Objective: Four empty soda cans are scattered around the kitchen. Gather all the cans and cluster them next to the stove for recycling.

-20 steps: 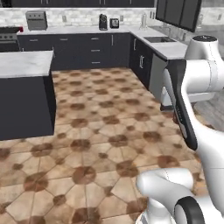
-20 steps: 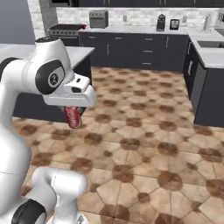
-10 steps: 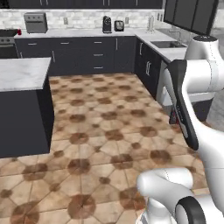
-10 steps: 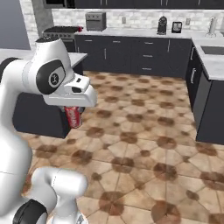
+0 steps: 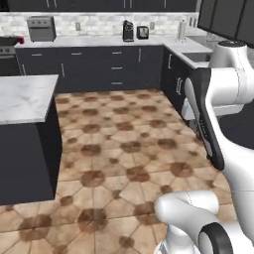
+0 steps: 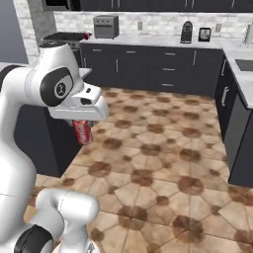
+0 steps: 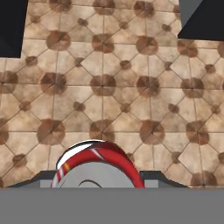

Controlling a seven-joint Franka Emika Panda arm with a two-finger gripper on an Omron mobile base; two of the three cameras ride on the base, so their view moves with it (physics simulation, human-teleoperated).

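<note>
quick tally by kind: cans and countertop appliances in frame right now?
Red soda cans: 2, one held in the gripper, also seen from above in the hand view, the other on the counter beside the stove
Toaster oven: 1
Coffee machine: 1
Small dark appliance beside the coffee machine: 1
Stove: 1
Total: 6

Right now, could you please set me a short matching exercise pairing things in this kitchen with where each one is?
Things:
1. nearer red soda can
2. toaster oven
3. coffee machine
4. stove

Places:
A. on the back counter near the right corner
B. on the counter just right of the stove
C. held in the shut pincer, above the floor
D. at the left end of the back cabinets

Pairs: 1-C, 2-B, 3-A, 4-D
</note>
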